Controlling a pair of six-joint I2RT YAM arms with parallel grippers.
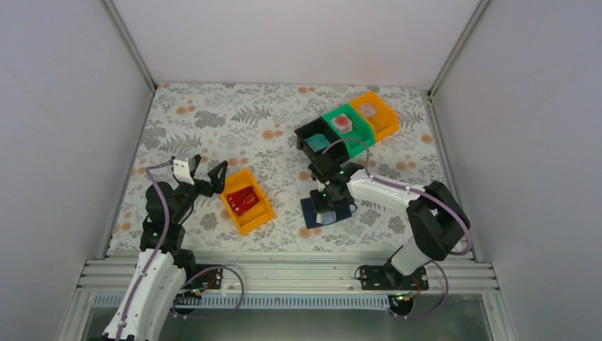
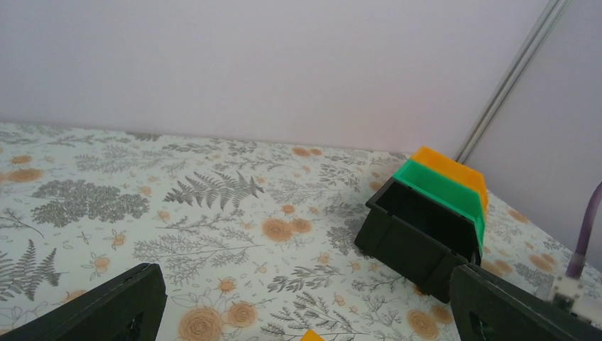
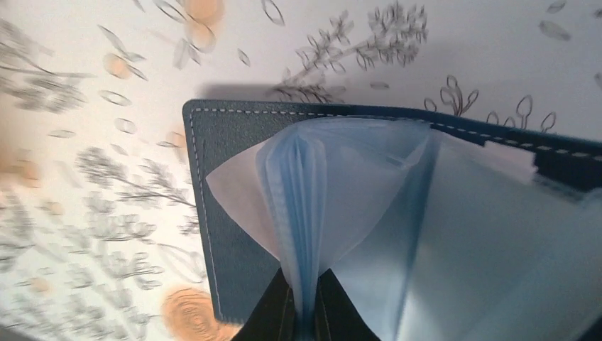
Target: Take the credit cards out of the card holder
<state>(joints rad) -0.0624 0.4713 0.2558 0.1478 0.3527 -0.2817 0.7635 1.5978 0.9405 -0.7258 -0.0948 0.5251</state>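
we see the card holder [image 1: 307, 209] lying on the table [image 1: 213, 121] before a row of three bins [image 1: 362, 135], with a lone bin [image 1: 252, 224] holding a card [image 1: 243, 200] to its left.

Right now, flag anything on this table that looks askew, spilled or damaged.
Two things. The card holder lies open with its clear sleeves bunched upward, pinched in the right claw. One orange bin, holding red cards, sits skewed, apart from the row of three bins. Nothing looks spilled or damaged.
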